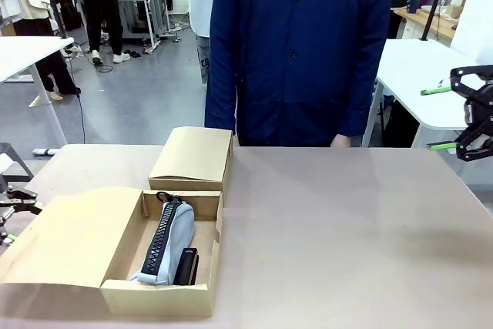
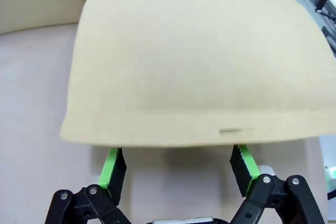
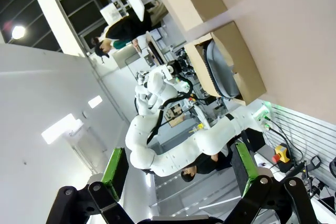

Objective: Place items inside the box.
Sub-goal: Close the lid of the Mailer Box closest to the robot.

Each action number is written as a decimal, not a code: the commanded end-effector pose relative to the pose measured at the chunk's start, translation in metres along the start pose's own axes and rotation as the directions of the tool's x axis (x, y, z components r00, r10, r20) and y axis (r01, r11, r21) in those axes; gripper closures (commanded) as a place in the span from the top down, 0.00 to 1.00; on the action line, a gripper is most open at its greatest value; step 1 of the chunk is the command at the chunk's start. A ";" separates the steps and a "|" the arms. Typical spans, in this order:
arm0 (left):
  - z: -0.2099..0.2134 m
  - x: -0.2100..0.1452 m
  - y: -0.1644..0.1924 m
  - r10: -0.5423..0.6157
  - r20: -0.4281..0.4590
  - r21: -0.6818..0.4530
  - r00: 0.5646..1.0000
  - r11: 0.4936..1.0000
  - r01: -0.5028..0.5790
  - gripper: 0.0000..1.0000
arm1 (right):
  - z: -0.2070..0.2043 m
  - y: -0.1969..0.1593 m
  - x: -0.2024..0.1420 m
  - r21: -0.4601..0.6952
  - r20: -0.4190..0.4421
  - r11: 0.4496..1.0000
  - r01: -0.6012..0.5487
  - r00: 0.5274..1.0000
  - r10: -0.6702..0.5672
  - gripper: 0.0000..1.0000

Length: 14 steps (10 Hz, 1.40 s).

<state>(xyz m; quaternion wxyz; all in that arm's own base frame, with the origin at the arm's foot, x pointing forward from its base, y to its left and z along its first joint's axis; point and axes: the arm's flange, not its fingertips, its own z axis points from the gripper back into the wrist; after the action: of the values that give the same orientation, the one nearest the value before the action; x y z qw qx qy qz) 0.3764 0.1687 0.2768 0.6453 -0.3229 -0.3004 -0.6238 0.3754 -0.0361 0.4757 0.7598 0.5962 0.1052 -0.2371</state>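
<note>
Box nearest, 7 o'clock, holding case and stapler, lid flaps folded out for access. Left gripper released beside a flap. Right gripper released, parked 2 o'clock. Person beyond.

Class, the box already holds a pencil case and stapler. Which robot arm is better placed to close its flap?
Left: its open left gripper sits beside the box's flap; the right gripper hangs far across the table.

No legible text anywhere.

Tan table, open cardboard box on its left side
</note>
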 end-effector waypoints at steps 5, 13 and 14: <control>-0.021 0.053 -0.025 -0.025 0.355 -0.054 0.934 0.997 0.047 1.00 | 0.001 0.001 -0.001 0.021 -0.005 0.999 -0.024 1.000 0.024 1.00; -0.063 0.171 -0.065 -0.044 0.473 -0.023 0.880 0.998 0.062 1.00 | 0.001 0.001 -0.001 0.021 -0.005 0.999 -0.024 1.000 0.024 1.00; -0.089 0.181 -0.066 -0.037 0.436 -0.047 0.899 0.997 0.063 1.00 | 0.001 0.001 -0.001 0.021 -0.005 0.999 -0.024 1.000 0.024 1.00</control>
<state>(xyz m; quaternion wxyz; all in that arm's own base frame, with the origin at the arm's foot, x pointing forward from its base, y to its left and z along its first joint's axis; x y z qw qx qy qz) 0.3402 0.0289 0.3799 0.5219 -0.4706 -0.4410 -0.5584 0.3754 -0.0360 0.4758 0.7599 0.5961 0.1052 -0.2369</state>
